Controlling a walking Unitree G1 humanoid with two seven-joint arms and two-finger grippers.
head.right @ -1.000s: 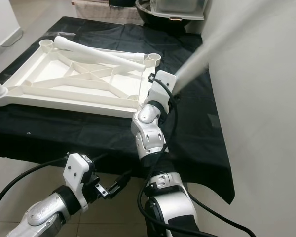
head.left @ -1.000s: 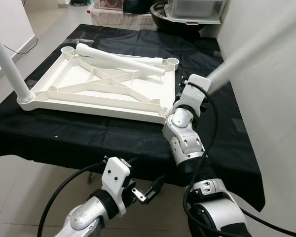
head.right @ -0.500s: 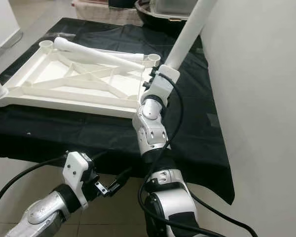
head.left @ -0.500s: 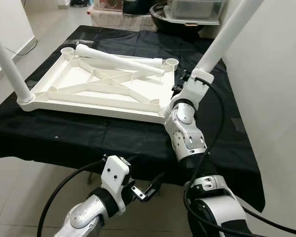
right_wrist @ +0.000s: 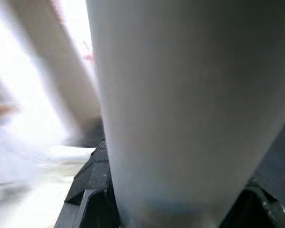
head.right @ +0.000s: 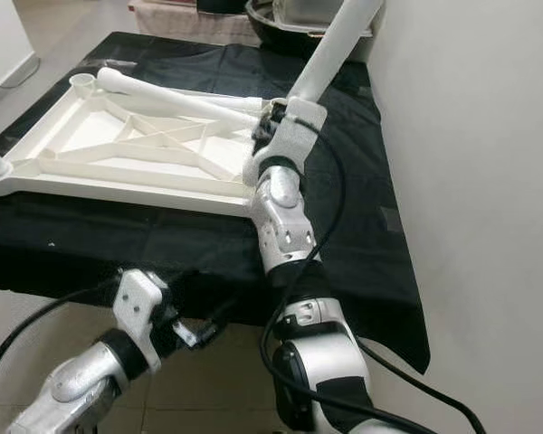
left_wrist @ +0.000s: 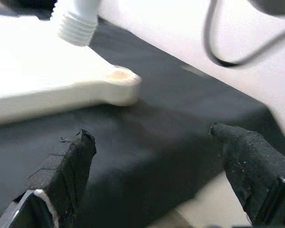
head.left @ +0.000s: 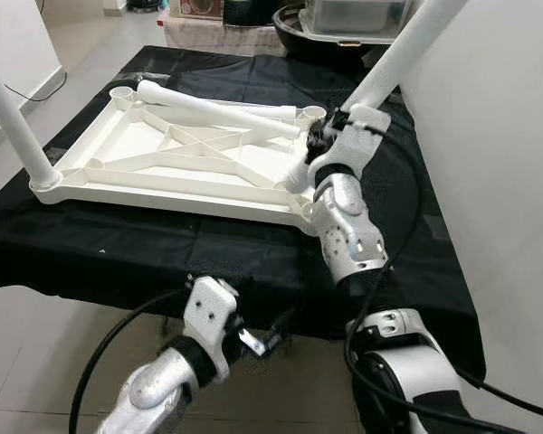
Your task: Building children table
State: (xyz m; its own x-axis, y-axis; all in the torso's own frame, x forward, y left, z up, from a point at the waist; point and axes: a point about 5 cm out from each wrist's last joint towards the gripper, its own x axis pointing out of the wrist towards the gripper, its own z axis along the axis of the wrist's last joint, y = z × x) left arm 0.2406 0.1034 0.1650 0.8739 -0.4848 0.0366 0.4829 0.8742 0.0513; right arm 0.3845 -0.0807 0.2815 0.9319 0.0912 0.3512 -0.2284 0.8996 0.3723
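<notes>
The white tabletop (head.left: 163,193) lies upside down on the black-covered table (head.left: 380,217). One white leg (head.left: 14,117) stands upright in its near left corner. A loose leg (head.left: 217,112) lies across its far side. My right gripper (head.left: 330,136) is shut on a third white leg (head.left: 403,54), which tilts up to the right. The leg's threaded lower end (left_wrist: 78,21) hangs just above the near right corner (left_wrist: 118,88). In the right wrist view this leg (right_wrist: 180,104) sits between the black fingers (right_wrist: 92,190). My left gripper (left_wrist: 152,133) is open, low in front of the table's edge.
A white wall (head.left: 498,181) runs close along the table's right side. A black basin with a clear plastic box (head.left: 353,18) stands behind the table. Tiled floor (head.left: 27,362) lies in front and to the left.
My right gripper has swung the held leg from low out on the right to steeper, with its lower end now over the tabletop's right corner. The left gripper has shifted slightly.
</notes>
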